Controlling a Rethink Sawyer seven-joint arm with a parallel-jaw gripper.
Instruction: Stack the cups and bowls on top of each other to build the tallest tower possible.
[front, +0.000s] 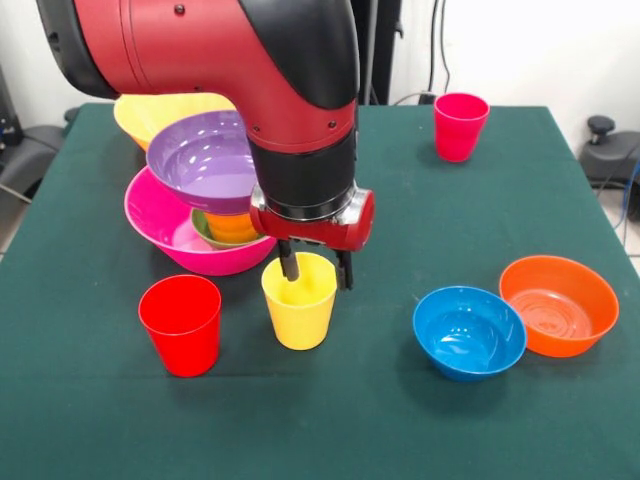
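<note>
My gripper (317, 268) hangs over the yellow cup (299, 315), which stands upright on the table. One finger (289, 262) reaches inside the cup and the other stands outside its right wall, apart, so the gripper is open. The red cup (182, 325) stands just left of it. The crimson-pink cup (460, 125) stands far back on the right. The tower's big hot-pink bowl (165, 225) holds the small green bowl (203, 231) with the orange cup (232, 228) in it, and the purple bowl (205, 160) rests tilted on top. The arm hides part of the pile.
The big orange-yellow bowl (160, 112) sits behind the pile at the back left. The blue bowl (469, 332) and the orange bowl (558, 305) sit side by side, touching, at the front right. The green table (420, 220) ends close behind the crimson-pink cup.
</note>
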